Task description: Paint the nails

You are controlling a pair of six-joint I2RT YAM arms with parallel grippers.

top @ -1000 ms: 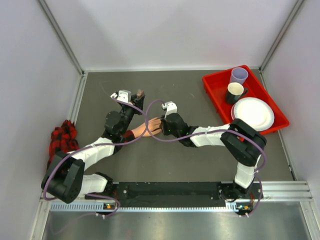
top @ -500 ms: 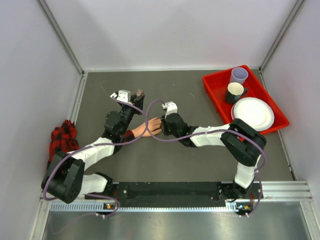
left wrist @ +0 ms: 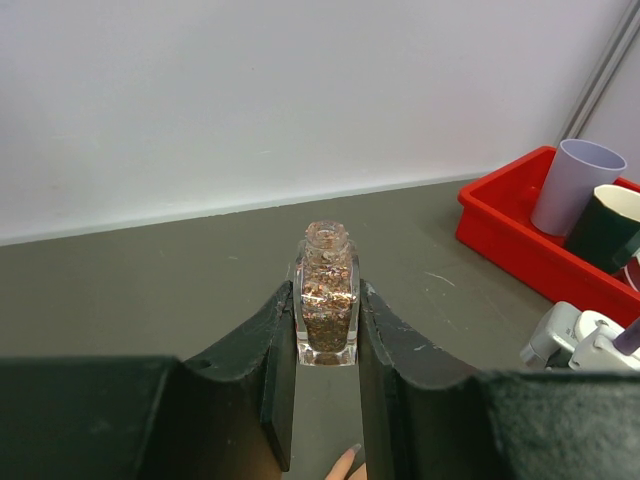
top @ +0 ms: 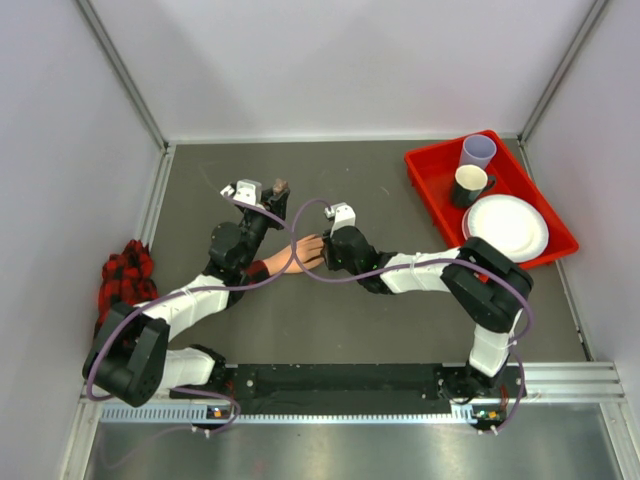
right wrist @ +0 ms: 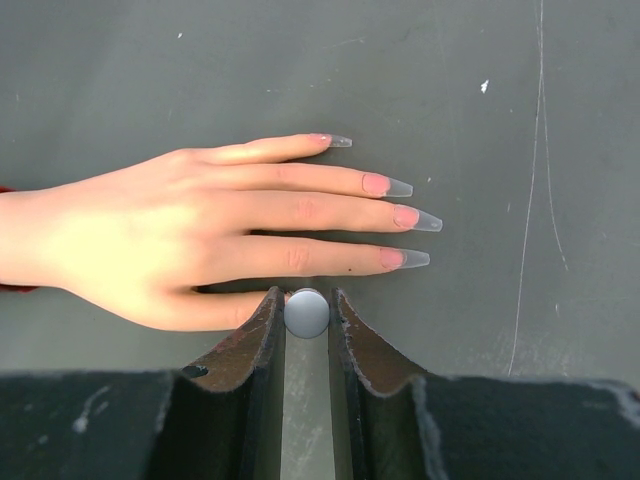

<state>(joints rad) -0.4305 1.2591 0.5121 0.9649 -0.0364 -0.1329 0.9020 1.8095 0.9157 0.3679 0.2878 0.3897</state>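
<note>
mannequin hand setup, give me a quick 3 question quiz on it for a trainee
1. True or false: the polish bottle in the left tool has its cap on.
2. The right tool, holding a round grey cap, hovers by: A spoon; B mannequin hand; C towel.
3. Fill in: the white plate sits in the red ____.
Key: 1 false; 2 B; 3 tray.

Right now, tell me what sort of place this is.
Probably a robot test cell, not a salon: bare white walls in metal framing around a grey table, a left arm and right arm bolted to a rail, and the hand is a mannequin's.
</note>
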